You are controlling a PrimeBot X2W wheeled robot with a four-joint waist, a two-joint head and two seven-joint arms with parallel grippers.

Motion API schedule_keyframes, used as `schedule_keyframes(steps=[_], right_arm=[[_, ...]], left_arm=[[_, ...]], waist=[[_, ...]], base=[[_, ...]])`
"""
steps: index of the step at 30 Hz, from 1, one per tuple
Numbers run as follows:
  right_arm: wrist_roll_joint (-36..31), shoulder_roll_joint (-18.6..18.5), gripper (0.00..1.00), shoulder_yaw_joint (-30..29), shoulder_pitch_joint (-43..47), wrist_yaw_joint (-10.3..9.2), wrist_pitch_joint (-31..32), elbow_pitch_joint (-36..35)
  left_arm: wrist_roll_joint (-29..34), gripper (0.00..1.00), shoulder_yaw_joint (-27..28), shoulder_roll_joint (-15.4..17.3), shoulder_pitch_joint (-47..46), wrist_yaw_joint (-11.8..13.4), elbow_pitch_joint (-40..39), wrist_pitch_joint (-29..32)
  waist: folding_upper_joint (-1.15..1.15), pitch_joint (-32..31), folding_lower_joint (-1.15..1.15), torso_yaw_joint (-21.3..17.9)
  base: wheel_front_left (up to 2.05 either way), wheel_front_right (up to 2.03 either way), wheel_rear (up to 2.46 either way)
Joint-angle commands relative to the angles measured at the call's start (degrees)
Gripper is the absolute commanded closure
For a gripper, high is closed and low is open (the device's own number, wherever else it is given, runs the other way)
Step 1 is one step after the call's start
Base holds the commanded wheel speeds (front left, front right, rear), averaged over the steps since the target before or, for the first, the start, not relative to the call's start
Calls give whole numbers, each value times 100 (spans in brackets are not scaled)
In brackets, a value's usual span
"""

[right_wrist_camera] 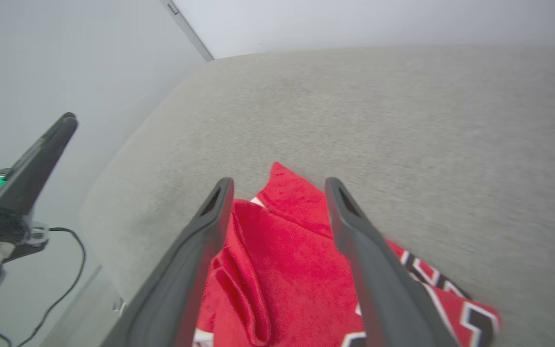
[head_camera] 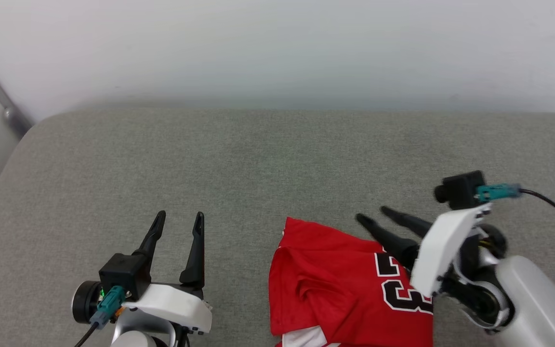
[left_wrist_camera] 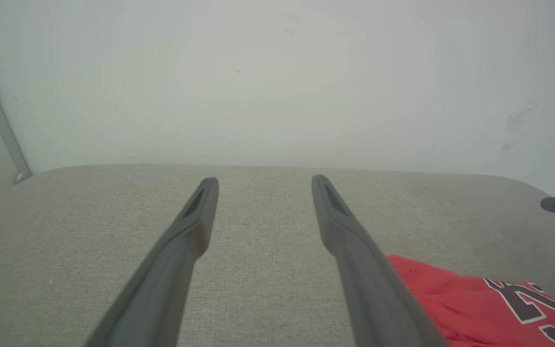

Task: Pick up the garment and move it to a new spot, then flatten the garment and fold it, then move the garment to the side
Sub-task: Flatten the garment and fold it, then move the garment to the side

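- Jaws on both grippers stand spread wide, with nothing pinched between them.
- Left gripper [head_camera: 181,214]: sits at the lower left of the head view. Its fingers point toward the pale wall [head_camera: 277,48] and hang over bare grey padded surface [head_camera: 258,159], clear of the garment [head_camera: 335,274].
- Right gripper [head_camera: 372,214]: sits at the lower right, fingers angled toward the robot's left. The tips lie over the garment's far right corner.
- Garment: lies rumpled on the near part of the padded surface, right of centre, and runs off the bottom edge of the head view. The red body shows a raised fold ridge.
- Black, white-outlined numerals [head_camera: 403,284] sit just beside the right gripper's fingers.
- Right wrist view: red cloth [right_wrist_camera: 287,260] lies beneath and between the parted fingers [right_wrist_camera: 277,180]. The fingers do not touch the cloth.
- Left wrist view: the garment [left_wrist_camera: 451,299] lies to the right of the parted fingers [left_wrist_camera: 264,179].
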Motion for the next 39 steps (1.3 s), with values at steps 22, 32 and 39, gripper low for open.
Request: schedule_keyframes(steps=[22,32,39], right_arm=[[-3547,307,0,-2876,2494,-2,-2709,-1452],[-3589,492,0,-2787,2653,-2,-2788,-1552],[-3307,509,0,-2889,2681,-2,-2528,-1417]], left_arm=[[-7,0,221,190,413,205,215,-94],[34,0,251,204,487,267,188,-105],[18,0,282,161,481,280,152,-114]], waist=[[0,-363,0,-511],[0,-363,0,-493],[0,-347,0,-461]], base=[[0,0,0],[0,0,0],[0,0,0]])
